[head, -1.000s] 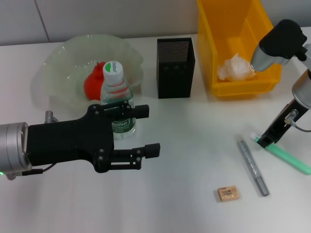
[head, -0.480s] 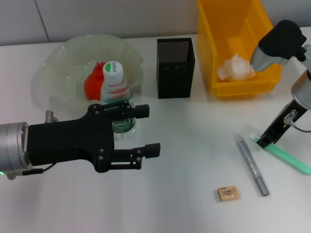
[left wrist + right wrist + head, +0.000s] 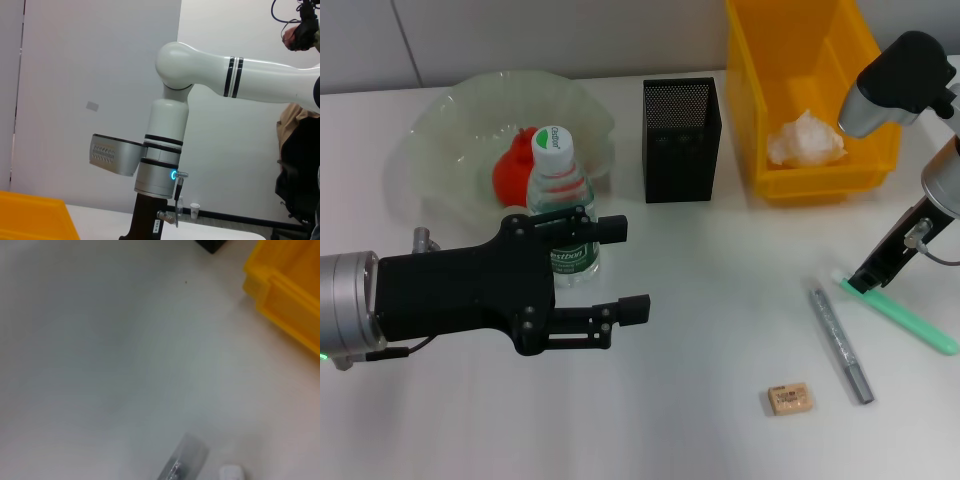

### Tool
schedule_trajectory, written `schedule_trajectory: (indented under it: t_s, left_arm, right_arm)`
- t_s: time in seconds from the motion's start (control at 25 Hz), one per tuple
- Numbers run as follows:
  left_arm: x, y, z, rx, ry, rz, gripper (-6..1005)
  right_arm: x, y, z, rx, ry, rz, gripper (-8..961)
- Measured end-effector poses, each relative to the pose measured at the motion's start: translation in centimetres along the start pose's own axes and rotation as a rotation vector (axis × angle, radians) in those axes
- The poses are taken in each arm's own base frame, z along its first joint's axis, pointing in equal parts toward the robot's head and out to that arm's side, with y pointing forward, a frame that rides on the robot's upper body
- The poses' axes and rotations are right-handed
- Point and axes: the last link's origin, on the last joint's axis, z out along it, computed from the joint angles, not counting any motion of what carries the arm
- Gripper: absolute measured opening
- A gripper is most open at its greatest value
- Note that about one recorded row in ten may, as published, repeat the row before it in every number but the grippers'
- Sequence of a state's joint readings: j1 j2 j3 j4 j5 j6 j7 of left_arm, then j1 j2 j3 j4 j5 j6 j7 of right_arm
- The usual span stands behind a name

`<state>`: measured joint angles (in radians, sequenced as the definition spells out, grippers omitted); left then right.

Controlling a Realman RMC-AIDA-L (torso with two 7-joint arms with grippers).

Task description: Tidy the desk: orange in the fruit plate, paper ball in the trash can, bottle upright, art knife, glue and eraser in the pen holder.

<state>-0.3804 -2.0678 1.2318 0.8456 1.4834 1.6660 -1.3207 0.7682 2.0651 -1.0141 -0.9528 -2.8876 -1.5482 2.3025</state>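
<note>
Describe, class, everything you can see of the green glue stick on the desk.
The glue is a slim, translucent light green stick that looks like plastic, with a paler end. It lies flat on the white desk at the right, slanting away from that pale end, right of the grey metal rod and apart from it. The right gripper is down at its pale end; it grips the stick.

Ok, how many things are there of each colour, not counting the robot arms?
Green: 3, the fruit plate, the bottle, the glue
Red-orange: 1, the orange
Black: 1, the pen holder
Yellow: 1, the trash can
White: 1, the paper ball
Grey: 1, the art knife
Tan: 1, the eraser
Total: 9
</note>
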Motion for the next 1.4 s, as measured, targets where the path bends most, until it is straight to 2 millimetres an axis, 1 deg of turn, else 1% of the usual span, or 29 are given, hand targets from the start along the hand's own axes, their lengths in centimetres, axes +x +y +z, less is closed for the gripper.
schedule_trajectory:
  t_s: [0.08,0.2,1.28,1.36,1.4]
  left_arm:
    - [-0.01,0.0,0.0,0.0,0.0,0.0,812]
    - [-0.01,0.0,0.0,0.0,0.0,0.0,812]
    - [-0.01,0.0,0.0,0.0,0.0,0.009,813]
    - [0.01,0.0,0.0,0.0,0.0,0.009,813]
    - [0.01,-0.01,0.01,0.0,0.0,0.01,813]
  right_arm:
    - [0.03,0.01,0.07,-0.001,0.001,0.001,150]
    - [0.04,0.01,0.1,-0.002,0.002,0.001,108]
    - [0.03,0.15,0.64,-0.007,0.019,-0.003,80]
    - [0.03,0.15,0.63,-0.007,0.019,-0.003,40]
    - [0.03,0.15,0.61,-0.006,0.019,-0.003,40]
